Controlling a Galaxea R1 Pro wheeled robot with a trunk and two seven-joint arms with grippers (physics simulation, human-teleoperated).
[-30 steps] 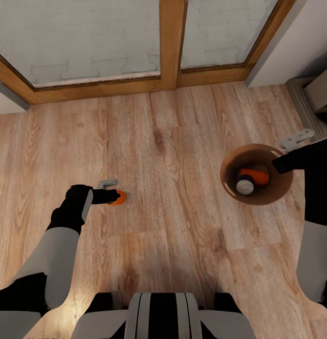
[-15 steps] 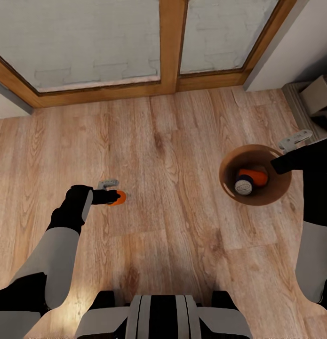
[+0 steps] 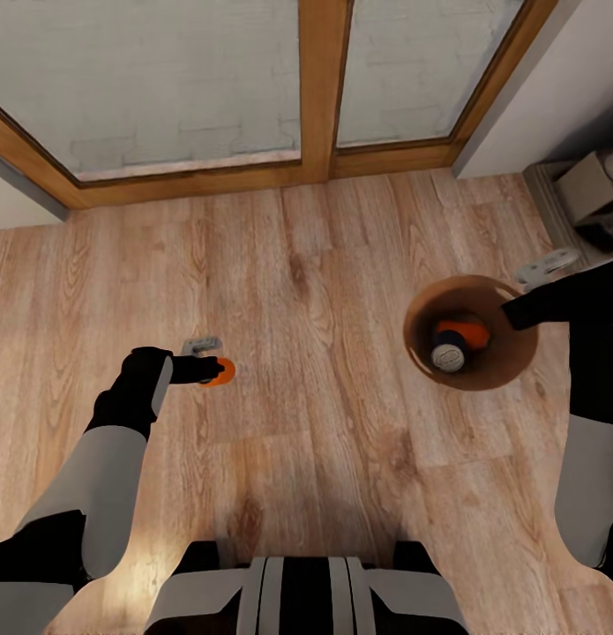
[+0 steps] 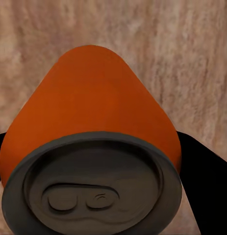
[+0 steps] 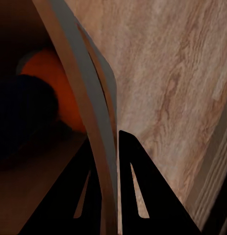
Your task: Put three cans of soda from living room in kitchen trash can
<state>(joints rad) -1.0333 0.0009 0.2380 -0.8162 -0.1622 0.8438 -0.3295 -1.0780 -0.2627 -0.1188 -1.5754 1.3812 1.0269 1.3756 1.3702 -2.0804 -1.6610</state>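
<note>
My left gripper (image 3: 209,360) is shut on an orange can of soda (image 3: 220,371), held above the wood plank floor (image 3: 324,282); the left wrist view looks down on that can (image 4: 93,132) with its grey top facing the camera. My right gripper (image 3: 528,291) is shut on the rim of the trash can (image 3: 500,375), a tan-lined round bucket carried at the right. Inside it lie an orange can (image 3: 465,332) and a blue can (image 3: 449,355) showing its grey top. The right wrist view shows both black fingers (image 5: 138,191) pinching the bucket rim (image 5: 88,112), with the orange can (image 5: 59,88) inside.
Wood-framed glass doors (image 3: 319,88) stand straight ahead across the plank floor. A pale wall corner (image 3: 553,79) rises at the right, with a small tan box (image 3: 588,187) on the floor beside it. My base (image 3: 297,591) shows at the bottom.
The whole head view has shifted: the doors and floor have slid down and left a little, so the camera has moved. Both grippers keep their holds unchanged.
</note>
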